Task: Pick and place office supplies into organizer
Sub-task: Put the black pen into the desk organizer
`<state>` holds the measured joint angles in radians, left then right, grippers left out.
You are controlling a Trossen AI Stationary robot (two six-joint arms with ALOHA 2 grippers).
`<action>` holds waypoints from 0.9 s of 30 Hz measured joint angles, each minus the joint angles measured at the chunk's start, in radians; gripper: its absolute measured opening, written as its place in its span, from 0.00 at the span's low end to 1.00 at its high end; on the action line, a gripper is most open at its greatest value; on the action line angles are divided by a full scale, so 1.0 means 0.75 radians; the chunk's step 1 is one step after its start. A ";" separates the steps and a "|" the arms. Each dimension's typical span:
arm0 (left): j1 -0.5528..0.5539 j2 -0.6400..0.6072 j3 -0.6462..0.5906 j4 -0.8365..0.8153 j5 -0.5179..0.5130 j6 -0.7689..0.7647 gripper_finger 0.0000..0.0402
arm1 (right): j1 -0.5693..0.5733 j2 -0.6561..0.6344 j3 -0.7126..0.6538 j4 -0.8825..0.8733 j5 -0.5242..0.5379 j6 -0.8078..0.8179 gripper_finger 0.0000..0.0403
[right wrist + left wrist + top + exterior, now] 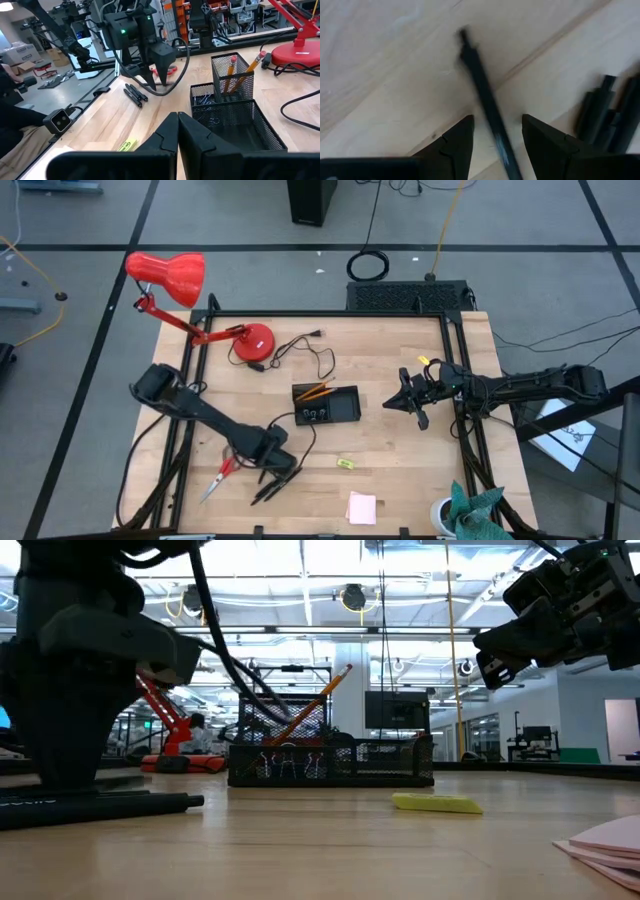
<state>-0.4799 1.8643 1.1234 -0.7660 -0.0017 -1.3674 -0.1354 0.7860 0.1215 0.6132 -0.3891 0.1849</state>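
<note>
Red-handled scissors lie at the tabletop's left front. Beside them the left hand, fingers spread, straddles a dark pen among other pens. The mesh organizer holds orange pencils; a lamp cord trails behind. Right hand hovers, clenched, empty.

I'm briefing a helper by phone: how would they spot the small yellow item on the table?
Start at the black mesh organizer in the middle of the wooden table. Move toward the near edge: the small yellow item lies flat, alone on bare wood, between the organizer and the pink sticky-note pad. It is the table's only yellow piece, short and bar-shaped.
</note>
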 joint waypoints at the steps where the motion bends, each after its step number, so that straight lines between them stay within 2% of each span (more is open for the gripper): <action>1: 0.006 0.011 0.002 -0.003 0.006 0.001 0.43 | 0.000 0.000 0.000 0.001 0.000 -0.008 0.01; 9: 0.029 0.090 0.009 -0.030 0.049 0.114 0.40 | 0.000 0.000 0.000 0.004 0.000 -0.021 0.01; 12: 0.029 0.098 0.010 -0.038 0.042 0.168 0.31 | 0.000 0.000 0.000 0.005 0.000 -0.020 0.01; 18: 0.022 0.092 0.021 -0.063 -0.024 0.232 0.05 | 0.000 0.000 0.000 0.005 0.000 -0.019 0.01; 20: 0.015 0.096 0.038 -0.077 -0.060 0.270 0.04 | 0.000 0.000 0.000 0.005 0.000 -0.019 0.01; 24: -0.002 0.104 0.064 -0.086 -0.155 0.364 0.11 | 0.000 0.000 0.000 0.005 0.000 -0.019 0.01; 27: -0.024 0.100 0.090 -0.063 -0.323 0.437 0.11 | 0.000 -0.001 0.000 0.004 0.000 -0.018 0.01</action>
<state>-0.4976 1.9393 1.1907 -0.8135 -0.2440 -1.0398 -0.1355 0.7856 0.1215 0.6163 -0.3892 0.1711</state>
